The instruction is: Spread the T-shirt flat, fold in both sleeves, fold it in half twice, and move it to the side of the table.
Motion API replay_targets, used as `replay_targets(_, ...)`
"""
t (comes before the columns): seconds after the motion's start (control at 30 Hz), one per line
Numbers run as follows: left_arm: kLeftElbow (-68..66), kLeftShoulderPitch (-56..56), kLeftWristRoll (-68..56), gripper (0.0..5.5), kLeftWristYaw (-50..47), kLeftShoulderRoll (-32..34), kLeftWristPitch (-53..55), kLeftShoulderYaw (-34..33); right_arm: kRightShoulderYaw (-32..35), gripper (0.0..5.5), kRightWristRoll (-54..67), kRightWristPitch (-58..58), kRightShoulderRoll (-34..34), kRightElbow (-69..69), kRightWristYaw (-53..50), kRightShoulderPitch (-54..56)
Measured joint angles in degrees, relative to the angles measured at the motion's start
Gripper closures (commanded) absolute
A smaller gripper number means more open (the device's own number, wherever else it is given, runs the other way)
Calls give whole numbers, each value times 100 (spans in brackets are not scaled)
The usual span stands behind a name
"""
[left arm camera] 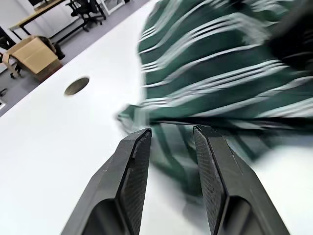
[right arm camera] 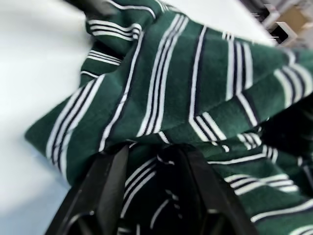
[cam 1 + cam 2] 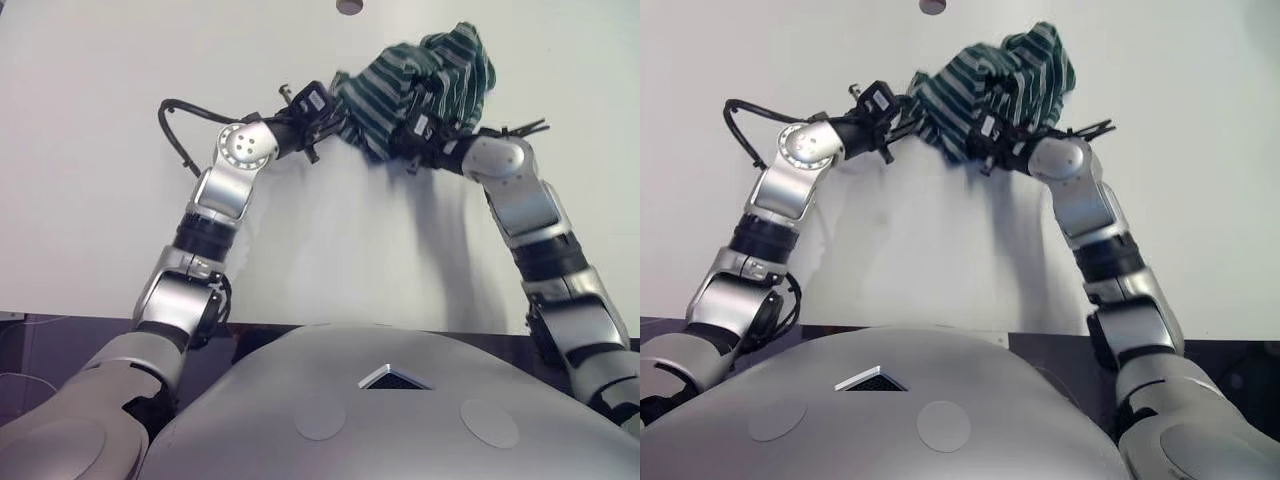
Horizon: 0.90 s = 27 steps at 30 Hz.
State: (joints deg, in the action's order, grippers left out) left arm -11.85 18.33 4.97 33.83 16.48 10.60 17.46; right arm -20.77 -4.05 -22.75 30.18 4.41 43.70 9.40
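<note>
One green T-shirt (image 3: 435, 65) with thin white and dark stripes lies bunched in a rumpled heap on the far part of a white table (image 3: 100, 220), slightly to the robot's right of centre. It is not spread; folds pile over each other and no sleeve can be told apart.

Two grippers meet the heap from its near side. The left gripper (image 1: 172, 131) is at the heap's left edge, its two dark fingers (image 1: 134, 166) parted, with a blurred fold of striped cloth lying past the tips and showing in the gap. The right gripper (image 2: 155, 149) is pushed into the near right part of the heap, with cloth draped against it; whether it is grasping the cloth cannot be told.

Both arms reach forward over the table. The left arm (image 3: 215, 200) bends at the elbow and its forearm turns inward to the right. The right arm (image 3: 530, 220) mirrors it, forearm turned inward to the left, so the wrists sit near each other.

White tabletop stretches broadly to the left and right of the heap and between it and the near table edge (image 3: 70, 312). One round hole (image 3: 349, 6) sits in the table just beyond the heap. Past the far side, on the floor, stands one cardboard box (image 1: 32, 54).
</note>
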Motion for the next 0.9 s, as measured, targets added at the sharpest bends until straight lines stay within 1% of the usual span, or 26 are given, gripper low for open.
replay_targets(0.03, 107, -138, -22, 392, 12, 130, 56, -113, -37, 385, 241, -314, 250, 606, 349, -346)
replay_targets(0.13, 286, -223, -44, 392, 78, 345, 165, -257, 106, 385, 682, -865, 393, 1042, 591, -585)
replay_targets(0.3, 277, -225, -51, 392, 360, 460, 156, -233, 1086, 385, 1563, -1700, -78, 872, 328, -213)
replay_targets(0.37, 280, -225, -95, 392, 537, 466, 157, -177, 1345, 385, 1860, -1882, -317, 893, 187, -76)
replay_targets(0.5, 238, -237, -255, 392, 778, 330, 287, -76, 1508, 385, 2070, -1994, -589, 869, -129, 95)
replay_targets(0.6, 82, -225, -557, 392, 668, 86, 973, -290, 1515, 385, 2081, -1993, -600, 845, -256, 176)
replay_targets(0.7, 21, -108, -714, 392, 635, 46, 1463, -412, 1573, 385, 2083, -1993, -604, 763, -440, 172)
replay_targets(0.8, 102, -84, -719, 439, 735, 80, 1641, -280, 1638, 380, 2086, -1993, -628, 702, -625, 177)
replay_targets(0.9, 158, -135, -693, 490, 817, 117, 1456, -62, 1757, 380, 2092, -1992, -668, 506, -844, 230)
